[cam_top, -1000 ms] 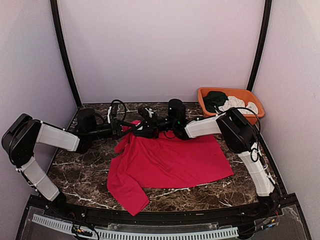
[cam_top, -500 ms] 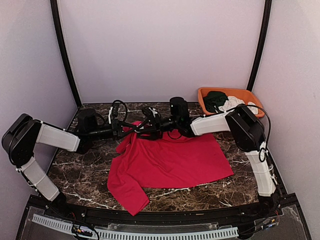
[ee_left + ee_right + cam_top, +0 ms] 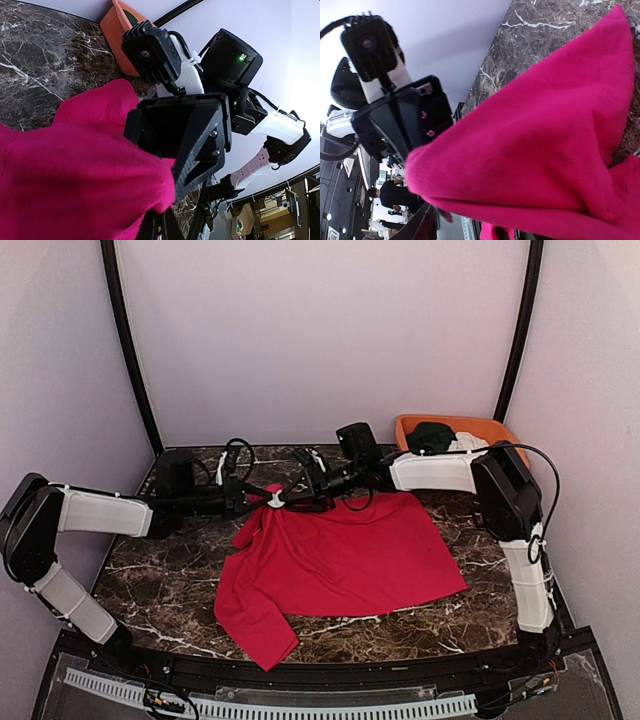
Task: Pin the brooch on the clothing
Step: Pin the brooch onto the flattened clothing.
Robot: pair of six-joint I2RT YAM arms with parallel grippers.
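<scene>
A dark marble table (image 3: 170, 570) sits inside pale walls. The red T-shirt (image 3: 350, 560) lies spread across its middle, one sleeve trailing toward the near edge and the far-left part lifted into a peak. My left gripper (image 3: 255, 502) is clamped on that peak. The right wrist view shows it best, with the cloth running straight out of the black jaws. Facing it from the right is the right gripper (image 3: 300, 496). Its claw stands part open, with the black jaws in plain sight in the left wrist view. Only the overhead view shows a small pale ring (image 3: 275, 499) between the two grippers. It may be the brooch, but it is too small to say. In the far right corner an orange bin (image 3: 415, 425) holds a dark green garment (image 3: 432, 437) and a white garment (image 3: 465, 442), partly hidden behind the right arm.
</scene>
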